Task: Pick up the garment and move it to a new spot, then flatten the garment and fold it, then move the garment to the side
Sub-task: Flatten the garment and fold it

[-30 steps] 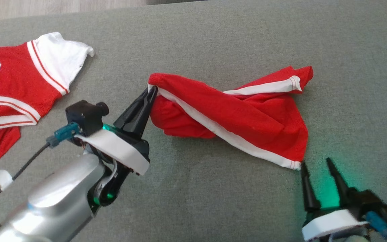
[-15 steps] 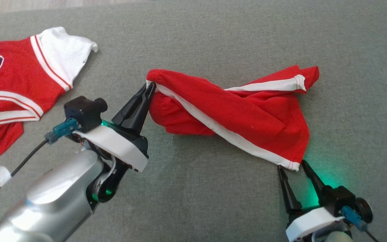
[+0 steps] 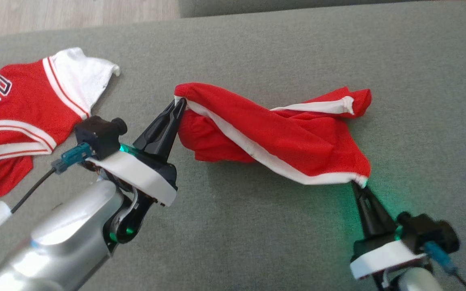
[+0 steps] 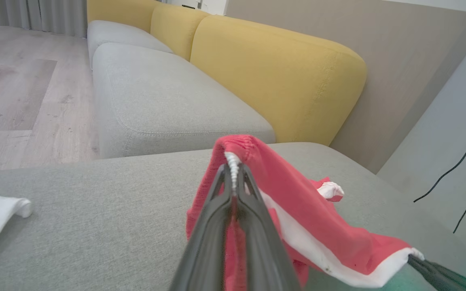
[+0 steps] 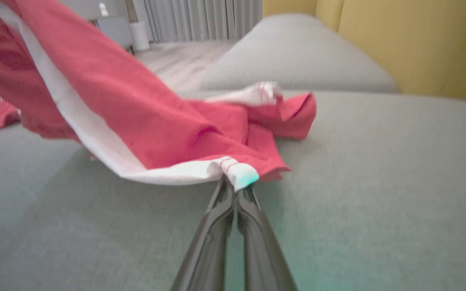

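Observation:
The garment (image 3: 281,137) is a pair of red shorts with a white side stripe, twisted and held between my two grippers over the grey cushion. My left gripper (image 3: 179,103) is shut on its gathered waistband corner, seen close in the left wrist view as garment (image 4: 281,190) pinched by left gripper (image 4: 233,171). My right gripper (image 3: 358,185) is shut on the white-hemmed leg corner at the lower right; the right wrist view shows the garment (image 5: 156,121) rising from the right gripper (image 5: 236,184). The far leg end rests on the cushion.
A red and white jersey (image 3: 18,113) lies flat at the far left of the grey cushion (image 3: 257,226). Wooden floor (image 3: 75,16) lies beyond the cushion's far edge. Yellow sofa backs (image 4: 273,76) stand behind, and a black cable (image 4: 451,173) hangs at the right.
My right gripper moved up to the white-hemmed corner and shut on it. The left gripper kept its hold. The head camera shifted slightly.

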### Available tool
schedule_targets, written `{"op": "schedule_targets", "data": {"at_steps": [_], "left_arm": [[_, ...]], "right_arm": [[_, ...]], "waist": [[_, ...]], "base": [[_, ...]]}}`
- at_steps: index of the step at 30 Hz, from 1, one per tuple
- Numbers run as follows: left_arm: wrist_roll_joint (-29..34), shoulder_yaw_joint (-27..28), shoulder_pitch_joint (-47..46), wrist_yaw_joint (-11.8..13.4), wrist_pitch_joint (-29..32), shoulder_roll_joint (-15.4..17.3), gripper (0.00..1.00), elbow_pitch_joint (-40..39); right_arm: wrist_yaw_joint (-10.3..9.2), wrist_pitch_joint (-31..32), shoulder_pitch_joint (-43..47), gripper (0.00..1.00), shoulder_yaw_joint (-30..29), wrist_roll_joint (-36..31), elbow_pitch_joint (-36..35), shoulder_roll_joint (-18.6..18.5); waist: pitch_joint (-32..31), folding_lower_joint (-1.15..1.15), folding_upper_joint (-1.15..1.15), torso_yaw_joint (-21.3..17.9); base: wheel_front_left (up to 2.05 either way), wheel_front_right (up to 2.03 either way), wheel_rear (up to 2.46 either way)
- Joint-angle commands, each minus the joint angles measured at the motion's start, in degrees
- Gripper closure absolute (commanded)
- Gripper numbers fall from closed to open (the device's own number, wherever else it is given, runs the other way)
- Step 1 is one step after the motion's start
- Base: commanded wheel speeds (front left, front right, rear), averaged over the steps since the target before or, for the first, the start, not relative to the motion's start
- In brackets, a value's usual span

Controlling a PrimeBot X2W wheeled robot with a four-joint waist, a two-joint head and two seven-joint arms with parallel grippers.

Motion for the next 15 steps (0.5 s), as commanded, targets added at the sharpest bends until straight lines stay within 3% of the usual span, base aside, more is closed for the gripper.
{"op": "schedule_targets", "data": {"at_steps": [1,6,15], "left_arm": [[-0.1,3.0,-1.6,0.0,-0.7,1.8,1.0,-1.6],[-0.9,4.1,-2.0,-0.7,-0.9,3.1,1.0,-4.8],[-4.9,10.0,-7.2,-3.3,-1.2,4.2,1.0,-13.9]], "right_arm": [[-0.04,-0.2,0.6,1.0,0.7,0.0,-3.3,-0.5],[-0.04,-0.2,0.1,1.0,-2.1,2.6,-13.3,-0.7],[-0.04,-0.2,-11.6,1.0,-8.1,5.5,-27.9,-7.6]], "waist": [[-1.0,0.0,0.0,-0.7],[-3.1,0.0,0.0,-2.0],[-5.9,0.0,0.0,-3.3]], "base": [[0.0,0.0,0.0],[0.0,0.0,0.0],[0.0,0.0,0.0]]}}
